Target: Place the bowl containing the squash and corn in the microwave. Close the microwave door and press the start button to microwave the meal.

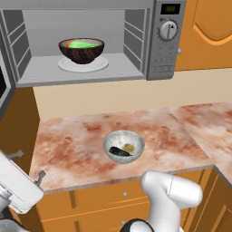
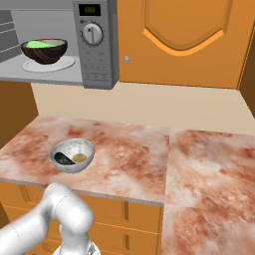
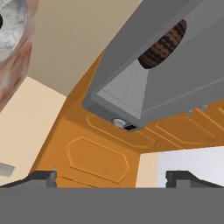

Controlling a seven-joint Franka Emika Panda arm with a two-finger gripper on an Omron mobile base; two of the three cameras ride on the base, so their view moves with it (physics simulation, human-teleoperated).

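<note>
The microwave (image 1: 90, 72) stands open, and the dark brown bowl (image 1: 81, 50) rests on its white turntable plate. The green corn (image 1: 85, 44) and a bit of orange squash (image 1: 68, 44) show over the rim. The right base view has the bowl (image 2: 45, 52) beside the dial panel (image 2: 92, 34). The microwave door (image 1: 3, 90) hangs open at the far left edge. My gripper (image 1: 28, 166) is low at the left, below the door and in front of the counter edge, open and holding nothing. In the hand view the gripper (image 3: 114, 179) looks up at the microwave's underside and the bowl (image 3: 164, 43).
A pale grey speckled bowl (image 1: 124, 147) with a dark green vegetable and a small beige lump sits on the marbled counter (image 1: 68, 145). Orange cabinets (image 2: 184, 45) stand to the right of the microwave and under the counter. The counter runs on to the right.
</note>
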